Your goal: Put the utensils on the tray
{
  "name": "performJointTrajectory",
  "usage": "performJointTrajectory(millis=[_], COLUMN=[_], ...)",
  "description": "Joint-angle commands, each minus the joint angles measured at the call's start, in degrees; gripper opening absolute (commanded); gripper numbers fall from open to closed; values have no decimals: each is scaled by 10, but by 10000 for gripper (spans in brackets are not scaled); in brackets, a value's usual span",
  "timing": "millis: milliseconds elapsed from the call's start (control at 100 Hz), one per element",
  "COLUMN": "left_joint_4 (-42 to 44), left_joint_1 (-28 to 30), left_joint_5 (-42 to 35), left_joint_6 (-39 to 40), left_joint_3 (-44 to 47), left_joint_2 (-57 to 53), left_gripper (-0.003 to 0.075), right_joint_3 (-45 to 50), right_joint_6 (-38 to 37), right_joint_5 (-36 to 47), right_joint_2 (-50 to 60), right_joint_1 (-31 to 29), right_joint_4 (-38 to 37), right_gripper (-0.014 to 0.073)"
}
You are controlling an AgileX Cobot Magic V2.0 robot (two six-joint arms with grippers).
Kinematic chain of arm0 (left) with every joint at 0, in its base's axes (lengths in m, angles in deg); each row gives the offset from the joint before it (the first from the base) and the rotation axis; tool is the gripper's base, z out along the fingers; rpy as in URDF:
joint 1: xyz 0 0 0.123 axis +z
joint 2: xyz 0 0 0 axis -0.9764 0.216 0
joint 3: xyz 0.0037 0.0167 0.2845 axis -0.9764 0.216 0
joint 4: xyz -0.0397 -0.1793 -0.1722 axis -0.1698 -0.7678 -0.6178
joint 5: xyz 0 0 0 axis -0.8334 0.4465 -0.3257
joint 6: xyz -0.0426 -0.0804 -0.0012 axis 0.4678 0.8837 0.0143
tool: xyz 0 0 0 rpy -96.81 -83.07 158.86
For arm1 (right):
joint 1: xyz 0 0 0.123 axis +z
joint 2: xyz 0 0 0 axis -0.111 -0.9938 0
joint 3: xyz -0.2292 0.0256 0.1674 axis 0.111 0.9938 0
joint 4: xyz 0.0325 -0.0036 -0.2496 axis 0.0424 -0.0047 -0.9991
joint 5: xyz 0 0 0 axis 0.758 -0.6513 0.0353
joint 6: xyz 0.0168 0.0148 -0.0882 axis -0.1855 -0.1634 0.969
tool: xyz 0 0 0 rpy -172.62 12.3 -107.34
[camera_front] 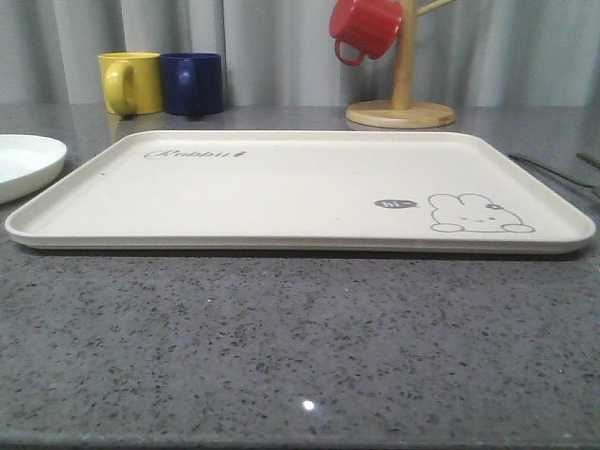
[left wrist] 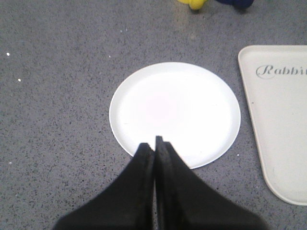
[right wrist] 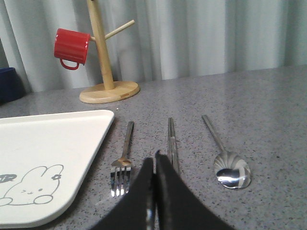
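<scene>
Three silver utensils lie side by side on the grey table just right of the tray [right wrist: 48,139]: a fork [right wrist: 125,153], a knife and a spoon [right wrist: 232,172]. My right gripper [right wrist: 154,159] hangs above them between fork and knife, its fingers shut together with nothing held. The cream tray [camera_front: 281,187] with the rabbit drawing lies flat mid-table with nothing on it. Thin utensil handles [camera_front: 553,171] show past its right edge. My left gripper [left wrist: 155,143] is shut and empty over the near rim of a white plate [left wrist: 175,112], left of the tray [left wrist: 283,120].
The white plate [camera_front: 23,164] sits left of the tray. A yellow mug [camera_front: 129,82] and a blue mug [camera_front: 192,82] stand at the back left. A wooden mug stand [camera_front: 401,111] with a red mug [camera_front: 366,28] stands at the back right, behind the utensils.
</scene>
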Motion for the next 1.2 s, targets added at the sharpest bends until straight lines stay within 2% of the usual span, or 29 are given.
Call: performJointTrajectory(millis=[0,190,260,350,450,550,790,1190], left_joint_4=[5,6,6,6,6,6,6,4], left_joint_1=[2,2,2,2,2,2,2,59], left_joint_5=[-25,-24,-24,-23,-23,-23,-25,28], left_joint_6=[-1,-1,-1,-1,-1,-1,0,-13], left_joint_3=[-20,-20,-20,-20,-20,-20,-45,-196], left_joint_2=[26,61,70,75,76,76,111,323], left_gripper=[-17,-10,30,140,298,375,383,383], right_joint_3=[-11,-11,-11,-11,-11,-11,-11,-11], right_joint_6=[5,5,5,5,5,5,5,5], right_joint_5=[43,43,43,43,43,43,43,43], right_joint_2=[14,14,14,14,14,14,14,14], right_joint_1=[-4,-4,-4,-4,-4,-4,-4,-4], right_joint_4=[-2,-2,-2,-2,-2,-2,-2,-2], right_gripper=[-68,-68,-68,-68,-68,-68,-68,-68])
